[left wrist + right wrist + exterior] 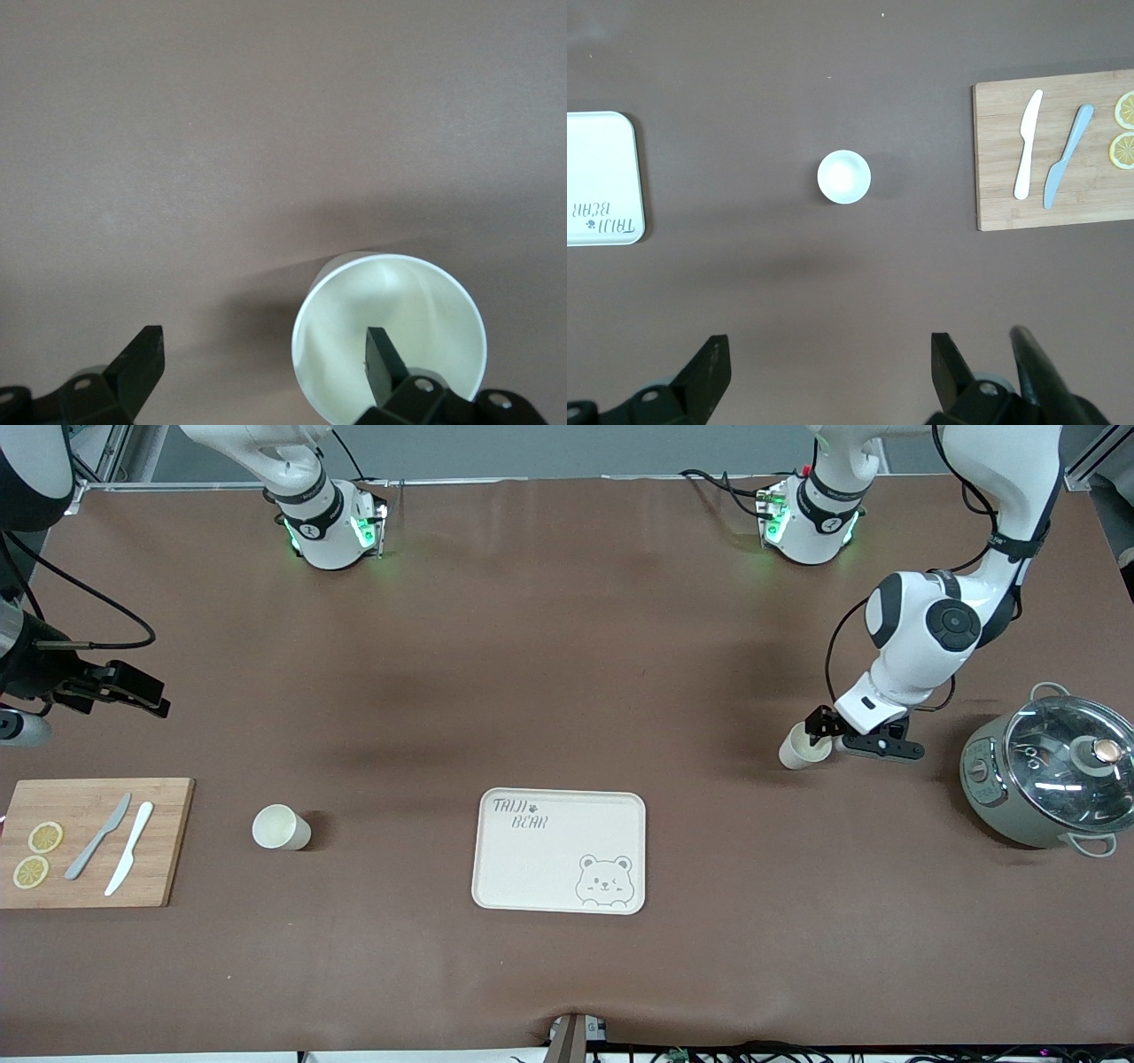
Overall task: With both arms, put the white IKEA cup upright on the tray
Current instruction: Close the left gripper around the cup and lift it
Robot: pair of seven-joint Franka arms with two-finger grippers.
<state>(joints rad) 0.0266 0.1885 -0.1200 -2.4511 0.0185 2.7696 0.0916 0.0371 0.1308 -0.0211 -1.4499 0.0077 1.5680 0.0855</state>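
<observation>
Down at the left arm's end of the table, the left gripper (pixel 819 735) sits low at an upright white cup (pixel 804 747), its fingers spread wide with nothing clamped. The left wrist view adds what the front view cannot: one fingertip (pixel 383 354) reaches inside the cup's (pixel 390 336) open mouth while the other (pixel 142 354) stands well clear over bare brown table (pixel 266 133), so the rim wall lies between the jaws without being pinched. Near this gripper, toward the table's end, stands a grey-green pot (pixel 1041 779) with a glass lid, seen only from the front. The right gripper (pixel 124 686) hangs in the air at the right arm's end, waiting, its fingers (pixel 713 363) wide apart and empty. Its wrist view looks straight down on a second white cup (pixel 844 176), upright and alone on the table; the front view shows that same cup (pixel 281 827) between the wooden cutting board (pixel 159 841) and the cream tray (pixel 532 868). On the board lie a grey knife (pixel 98 836), a white knife (pixel 129 848) and two lemon slices (pixel 37 854). The tray lies flat between the two cups, nearer the front camera than the left gripper, carrying nothing.
</observation>
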